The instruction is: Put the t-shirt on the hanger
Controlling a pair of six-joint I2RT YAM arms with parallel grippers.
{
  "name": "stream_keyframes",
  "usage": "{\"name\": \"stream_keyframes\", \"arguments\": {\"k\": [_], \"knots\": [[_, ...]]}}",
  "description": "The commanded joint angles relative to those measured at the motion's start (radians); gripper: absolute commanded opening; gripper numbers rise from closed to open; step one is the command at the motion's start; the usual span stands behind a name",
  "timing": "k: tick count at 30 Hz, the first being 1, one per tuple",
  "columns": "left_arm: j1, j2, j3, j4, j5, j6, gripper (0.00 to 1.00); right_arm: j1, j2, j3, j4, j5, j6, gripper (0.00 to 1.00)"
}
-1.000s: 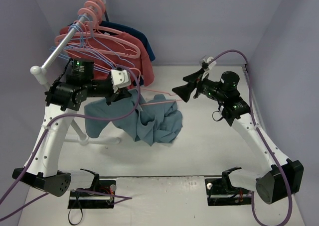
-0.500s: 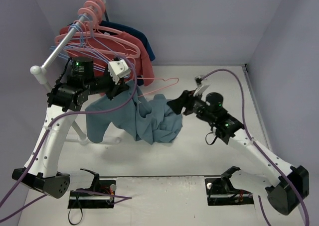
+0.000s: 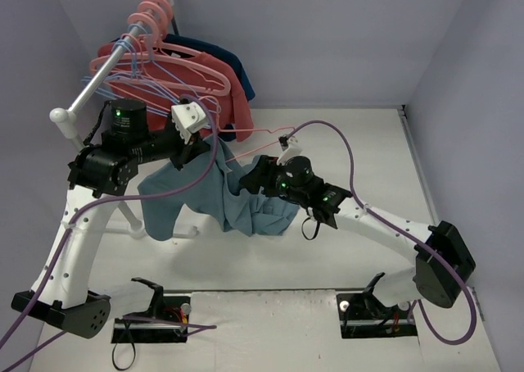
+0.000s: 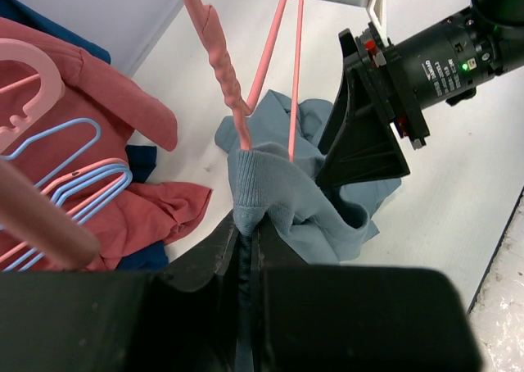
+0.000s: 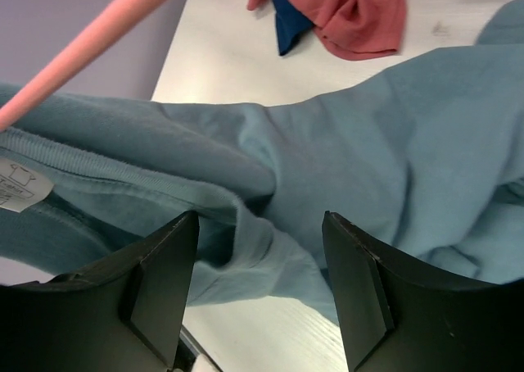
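Teal cotton hangs bunched from my left gripper [image 4: 246,239], its jaws pinched tight on the t-shirt [image 3: 246,204] just where the pink hanger [image 4: 292,77] runs into the cloth. The rest of the shirt slumps onto the table [image 3: 360,142]. Further right, my right gripper [image 5: 258,245] stands part open and empty, a collar fold between its jaws. I'd bite only that one layer by the label [image 5: 16,183], then draw it slowly over the hanger's free arm, or the left pinch may slip.
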Motion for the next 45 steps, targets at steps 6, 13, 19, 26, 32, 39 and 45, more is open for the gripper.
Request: {"name": "stream_keyframes", "arguments": {"k": [6, 13, 19, 26, 32, 39, 45], "knots": [[-0.005, -0.038, -0.001, 0.092, -0.006, -0.008, 0.00, 0.032, 0.041, 0.036, 0.139, 0.002, 0.024, 0.48], [-0.005, -0.059, -0.019, 0.094, -0.023, -0.011, 0.00, 0.027, 0.014, 0.000, 0.117, 0.036, -0.030, 0.14], [-0.005, -0.119, -0.086, 0.094, -0.059, -0.008, 0.00, -0.054, -0.087, -0.046, -0.017, 0.078, -0.139, 0.00], [-0.005, -0.151, -0.180, 0.100, -0.037, 0.002, 0.00, -0.201, -0.171, -0.042, -0.108, 0.002, -0.185, 0.00], [-0.005, -0.154, -0.224, 0.101, -0.025, 0.023, 0.00, -0.355, -0.138, 0.033, -0.182, -0.084, -0.277, 0.00], [-0.005, -0.155, -0.247, 0.097, -0.084, 0.046, 0.00, -0.445, -0.061, 0.195, -0.276, -0.155, -0.392, 0.00], [-0.030, -0.081, -0.169, 0.095, -0.146, 0.049, 0.00, -0.419, -0.027, 0.335, -0.348, -0.194, -0.455, 0.00]]}}
